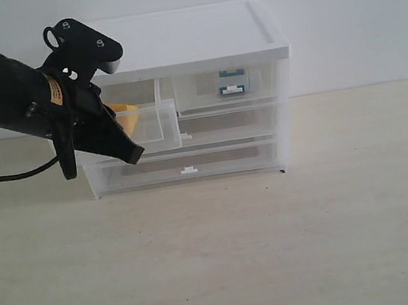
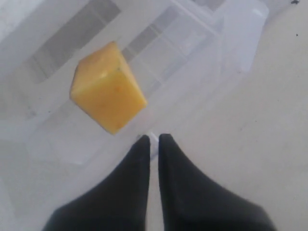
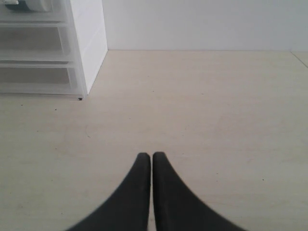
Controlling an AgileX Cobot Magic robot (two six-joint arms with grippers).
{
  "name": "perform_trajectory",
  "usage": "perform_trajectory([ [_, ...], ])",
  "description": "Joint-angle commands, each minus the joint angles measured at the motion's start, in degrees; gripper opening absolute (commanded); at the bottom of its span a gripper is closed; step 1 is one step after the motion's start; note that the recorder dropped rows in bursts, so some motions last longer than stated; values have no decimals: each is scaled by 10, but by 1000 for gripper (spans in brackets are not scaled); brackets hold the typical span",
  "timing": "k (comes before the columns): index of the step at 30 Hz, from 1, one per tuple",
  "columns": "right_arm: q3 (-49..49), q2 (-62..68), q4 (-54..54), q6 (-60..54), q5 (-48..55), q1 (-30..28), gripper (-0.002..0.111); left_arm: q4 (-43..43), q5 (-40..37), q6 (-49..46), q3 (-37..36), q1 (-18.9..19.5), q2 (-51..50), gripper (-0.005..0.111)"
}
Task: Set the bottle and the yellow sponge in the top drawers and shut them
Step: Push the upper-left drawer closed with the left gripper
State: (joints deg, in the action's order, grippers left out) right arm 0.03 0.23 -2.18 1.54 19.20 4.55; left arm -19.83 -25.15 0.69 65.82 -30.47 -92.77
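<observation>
Pushing the open left top drawer (image 1: 157, 125) home is judged to be the outstanding step, and most of the risk sits there.

**Hazards, left to right**
- The left gripper (image 1: 131, 152) has its fingers pressed together and holds nothing, so it offers only a narrow contact. A push applied off-centre on the drawer front could skew the drawer and jam it in its slot.
- The tips could slide off the smooth translucent front and pass over the rim into the drawer.
- The yellow sponge (image 1: 127, 119) lies inside this drawer, near its left side. Whether it clears the opening cannot be told; if it stands proud, it could catch the cabinet (image 1: 190, 39) frame.
- The cabinet looks light but the wall braces it from behind. A firm push could shift it sideways across the table (image 1: 275, 248) instead of seating the drawer.
- The right top drawer (image 1: 263, 86) sits flush, with the bottle (image 1: 231, 78) showing through its front. A jolt to the cabinet could ease it open.

**Arm pose**
- The left arm reaches in from the left and angles downward. Its tips are at the lower front of the open drawer; contact cannot be confirmed.
- In the left wrist view, the left gripper (image 2: 153, 139) points at the drawer front, just beside the sponge (image 2: 108, 86).
- The right gripper (image 3: 151, 155), fingers likewise pressed together and empty, hovers low over bare table, well apart from the cabinet (image 3: 89, 43).
</observation>
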Motion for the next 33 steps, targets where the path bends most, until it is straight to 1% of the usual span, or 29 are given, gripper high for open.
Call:
perform_trajectory([
  [1, 0, -2, 1, -2, -3, 1, 0, -32, 51, 21, 2, 5, -7, 4],
  [10, 0, -2, 1, -2, -3, 1, 0, -34, 138, 30, 2, 38, -13, 4],
  [22, 0, -2, 1, -2, -3, 1, 0, -34, 324, 21, 2, 66, -77, 4],
  [29, 0, -2, 1, -2, -3, 1, 0, -34, 338, 19, 18, 87, -103, 4],
  [33, 0, -2, 1, -2, -3, 1, 0, -34, 350, 16, 18, 89, -105, 4],
])
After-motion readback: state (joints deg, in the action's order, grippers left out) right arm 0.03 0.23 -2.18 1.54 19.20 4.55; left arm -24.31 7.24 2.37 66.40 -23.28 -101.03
